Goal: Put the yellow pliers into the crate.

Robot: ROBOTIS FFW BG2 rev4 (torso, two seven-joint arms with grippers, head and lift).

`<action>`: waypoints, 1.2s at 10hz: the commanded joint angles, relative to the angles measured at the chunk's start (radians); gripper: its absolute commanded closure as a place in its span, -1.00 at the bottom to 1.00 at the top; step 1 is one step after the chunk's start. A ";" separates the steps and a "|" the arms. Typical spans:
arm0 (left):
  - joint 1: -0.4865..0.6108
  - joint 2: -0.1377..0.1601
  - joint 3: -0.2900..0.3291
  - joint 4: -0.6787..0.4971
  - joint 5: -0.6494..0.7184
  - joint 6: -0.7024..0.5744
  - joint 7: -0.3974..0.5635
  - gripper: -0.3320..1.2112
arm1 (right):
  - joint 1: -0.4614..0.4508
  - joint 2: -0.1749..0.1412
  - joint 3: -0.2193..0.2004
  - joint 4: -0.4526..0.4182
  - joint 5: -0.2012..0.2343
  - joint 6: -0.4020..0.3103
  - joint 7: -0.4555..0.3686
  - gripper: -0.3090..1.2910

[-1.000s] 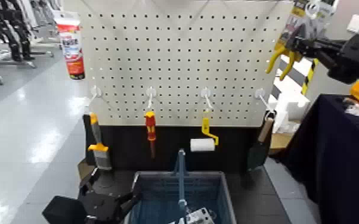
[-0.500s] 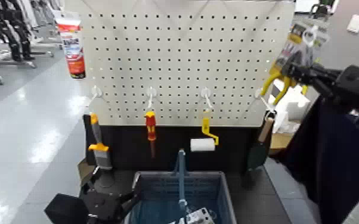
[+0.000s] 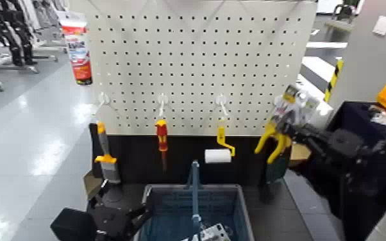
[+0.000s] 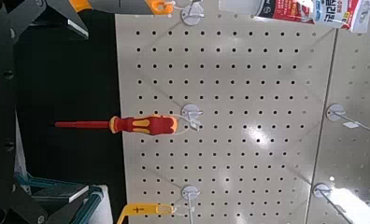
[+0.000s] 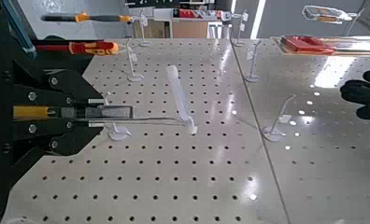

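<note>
The yellow pliers (image 3: pixel 277 125), on their card with a yellow-black header, hang in the air in front of the pegboard's lower right corner. My right gripper (image 3: pixel 298 132) is shut on them, and its arm reaches in from the right. In the right wrist view the pliers (image 5: pixel 43 113) show edge-on between the fingers of the right gripper (image 5: pixel 104 113). The blue-grey crate (image 3: pixel 234 208) with its slim handle bar stands below at bottom centre, lower and to the left of the pliers. My left gripper (image 3: pixel 131 220) rests open at the crate's left side.
On the white pegboard (image 3: pixel 195 64) hang a brush (image 3: pixel 106 157), a red-and-yellow screwdriver (image 3: pixel 162 138), a yellow-handled paint roller (image 3: pixel 219 150), a trowel (image 3: pixel 279 160) and a tube (image 3: pixel 77 48). A dark-covered table (image 3: pixel 356 115) stands at the right. A box lies inside the crate.
My right gripper has carried the pliers down and to the left, from the pegboard's upper right corner to its lower right, nearer the crate. The left arm has not moved.
</note>
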 commanded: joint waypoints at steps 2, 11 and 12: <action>-0.002 0.004 0.000 0.000 0.002 -0.001 0.003 -0.38 | 0.076 0.047 0.068 0.082 0.029 -0.004 -0.004 0.77; -0.002 0.004 -0.003 0.000 0.002 0.001 0.003 -0.38 | 0.103 0.046 0.221 0.255 0.056 -0.013 0.010 0.77; -0.002 0.004 -0.003 0.000 0.002 0.001 0.003 -0.38 | 0.099 0.038 0.239 0.272 0.058 -0.011 0.013 0.77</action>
